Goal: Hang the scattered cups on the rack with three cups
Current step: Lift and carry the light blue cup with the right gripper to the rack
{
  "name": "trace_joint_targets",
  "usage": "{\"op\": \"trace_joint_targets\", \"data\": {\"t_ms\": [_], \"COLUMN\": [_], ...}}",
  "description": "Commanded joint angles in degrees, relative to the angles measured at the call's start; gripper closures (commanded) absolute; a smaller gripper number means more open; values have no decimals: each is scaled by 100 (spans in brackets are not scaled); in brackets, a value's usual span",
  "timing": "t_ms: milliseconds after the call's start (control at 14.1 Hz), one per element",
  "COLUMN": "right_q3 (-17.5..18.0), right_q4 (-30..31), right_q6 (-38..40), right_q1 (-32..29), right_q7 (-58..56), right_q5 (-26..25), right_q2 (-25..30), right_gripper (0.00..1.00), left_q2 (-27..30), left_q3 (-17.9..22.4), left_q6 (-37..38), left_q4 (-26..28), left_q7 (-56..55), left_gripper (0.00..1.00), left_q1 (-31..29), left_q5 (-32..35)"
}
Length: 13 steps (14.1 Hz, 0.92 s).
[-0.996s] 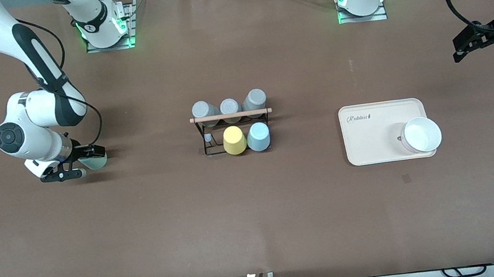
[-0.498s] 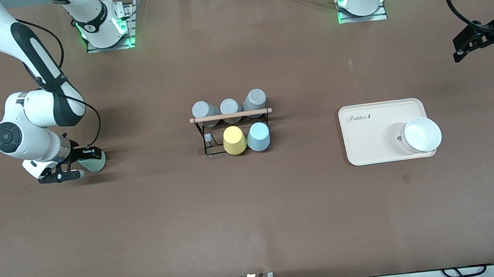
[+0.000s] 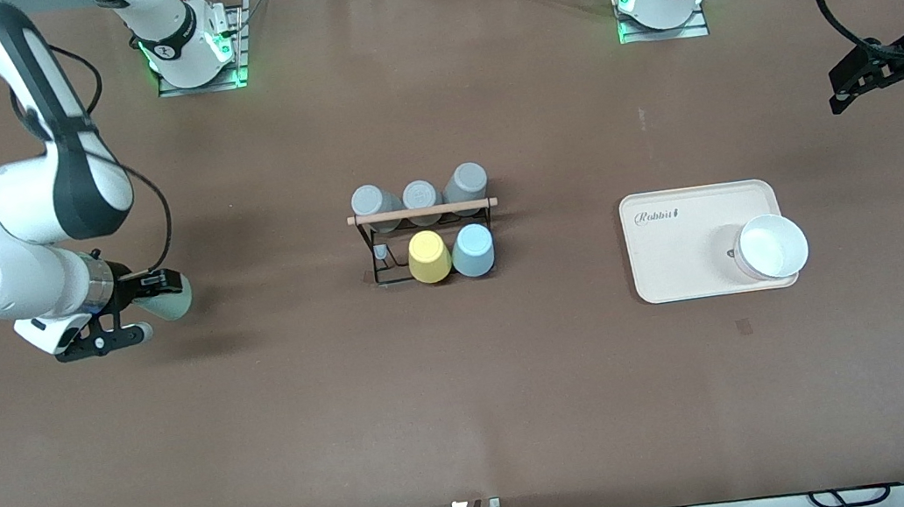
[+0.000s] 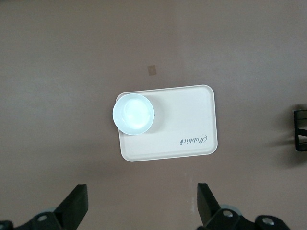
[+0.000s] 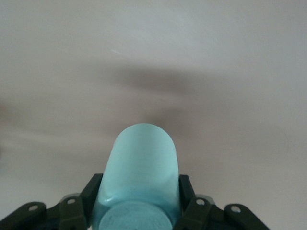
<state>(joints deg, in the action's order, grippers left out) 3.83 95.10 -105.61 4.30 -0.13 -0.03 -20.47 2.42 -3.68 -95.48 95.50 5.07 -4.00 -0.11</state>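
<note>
My right gripper (image 3: 142, 310) is shut on the pale mint green cup (image 3: 170, 300), which it holds upside down a little above the table near the right arm's end. In the right wrist view the cup (image 5: 141, 165) fills the gap between the black fingers (image 5: 92, 188). The black wire rack (image 3: 421, 212) with its wooden rod stands mid-table. A light blue cup (image 3: 473, 250) hangs on it beside a yellow cup (image 3: 429, 257). One peg (image 3: 381, 253) beside the yellow cup is bare. My left gripper (image 3: 880, 92) waits open over the left arm's end of the table.
Three grey cups (image 3: 419, 196) sit on the rack's row farther from the front camera. A beige tray (image 3: 681, 248) with a white bowl (image 3: 772, 246) lies toward the left arm's end; the left wrist view looks down on the tray (image 4: 187, 120) and bowl (image 4: 134, 113).
My right gripper has shut on the mint cup and lifted it off the table, moving toward the rack. The left arm has not moved.
</note>
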Motion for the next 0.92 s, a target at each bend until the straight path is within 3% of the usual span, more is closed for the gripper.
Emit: {"op": "trace_joint_targets", "data": {"t_ms": [0,213,427,853], "right_q3": [39,39,48,48], "right_q4": [-913,-984,-1414,-1644], "right_q6": [568,481,393,-108], "right_q1": [596,1308,1854,2312], "right_q7": [897,2259,3358,4240], "right_q5": [99,170,187,767], "right_q2": [-317,-335,-694,-1073], "right_gripper": [80,79,79,78], "left_q2": [118,118,127,127], "left_q3": [-54,-54,-54,-54], "left_q6": [-24,-24,3,3], "left_q4": [91,83,91,91], "left_q7": [12,12,12,30], "left_gripper": [0,0,0,0], "left_q1": [-58,-58,-58,-66], "left_q5": [55,55,55,55]}}
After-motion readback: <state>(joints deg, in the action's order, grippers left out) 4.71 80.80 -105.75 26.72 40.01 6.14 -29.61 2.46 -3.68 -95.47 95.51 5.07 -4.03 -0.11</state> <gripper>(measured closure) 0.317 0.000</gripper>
